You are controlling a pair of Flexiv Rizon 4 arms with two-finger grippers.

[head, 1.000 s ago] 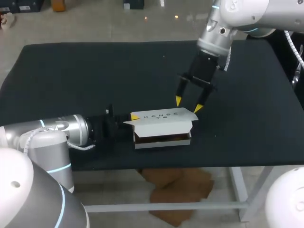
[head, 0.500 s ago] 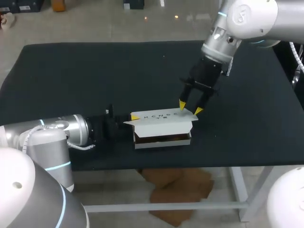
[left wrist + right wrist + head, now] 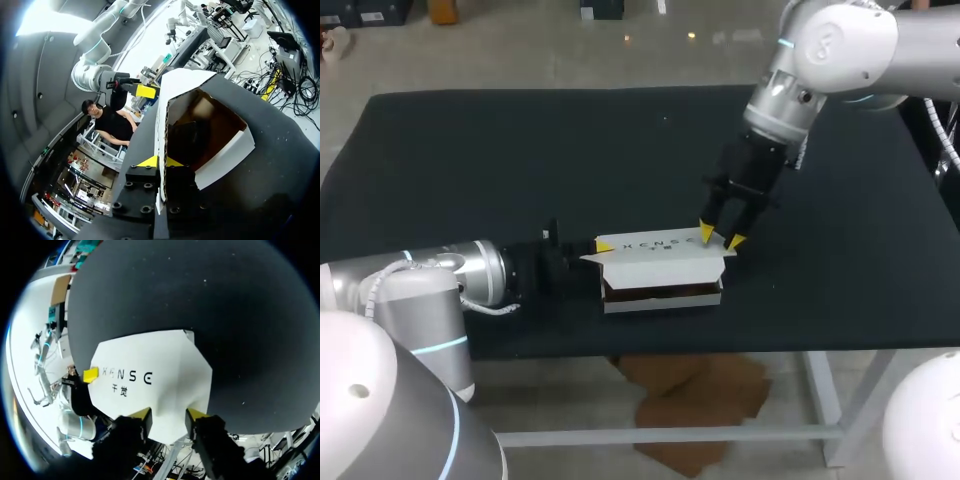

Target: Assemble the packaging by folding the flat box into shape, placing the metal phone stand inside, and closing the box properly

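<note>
The box [image 3: 662,268] stands on the black table [image 3: 470,150], near the table's front edge and about midway along it. We see it folded into shape. Its white lid [image 3: 160,370] is raised and tilted over the open front, and the brown inside shows beneath the lid. In the left wrist view a dark shape [image 3: 187,140] lies inside the box; we cannot tell what it is.

The left gripper [image 3: 161,161] is at the left end of the box. It is clenched on the box: a cardboard edge of that end runs between the two yellow tips, and one tip touches it from each side. The left arm [image 3: 440,280] lies low over the table, level with the box and pointing straight at its left end.

The right gripper [image 3: 721,238] is at the right end of the box, just above the lid's rear right corner. Its fingers are partly closed, with a gap still between the tips. Both yellow tips point down at the lid's top face. We cannot tell whether the tips touch the lid or stop just short of it. The right arm [image 3: 840,45] slants down to the box from behind and to the right of it.
</note>
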